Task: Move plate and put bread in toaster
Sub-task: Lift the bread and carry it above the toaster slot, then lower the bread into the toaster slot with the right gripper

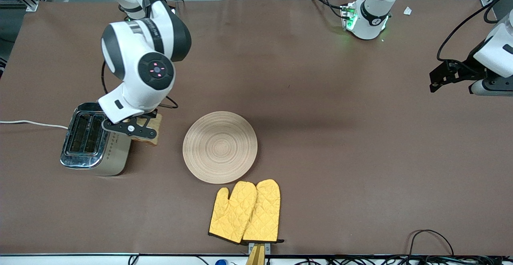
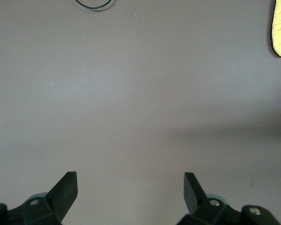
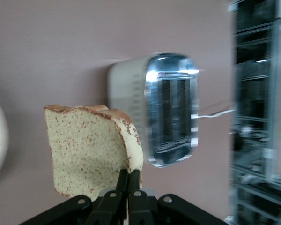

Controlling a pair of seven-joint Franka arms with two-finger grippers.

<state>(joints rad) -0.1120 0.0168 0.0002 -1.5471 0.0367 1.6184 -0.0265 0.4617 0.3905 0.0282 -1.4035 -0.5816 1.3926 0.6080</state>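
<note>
My right gripper is shut on the bread, a brown slice held on edge in the air beside the toaster. In the right wrist view the bread is pinched at its lower edge by the gripper, with the toaster and its two slots just past it. The round tan wooden plate lies flat mid-table, beside the toaster toward the left arm's end. My left gripper waits open and empty over the left arm's end of the table; it shows in the left wrist view over bare table.
Two yellow oven mitts lie nearer the front camera than the plate. The toaster's white cord runs off the table's end. A black cable loops at the front edge near the left arm's end.
</note>
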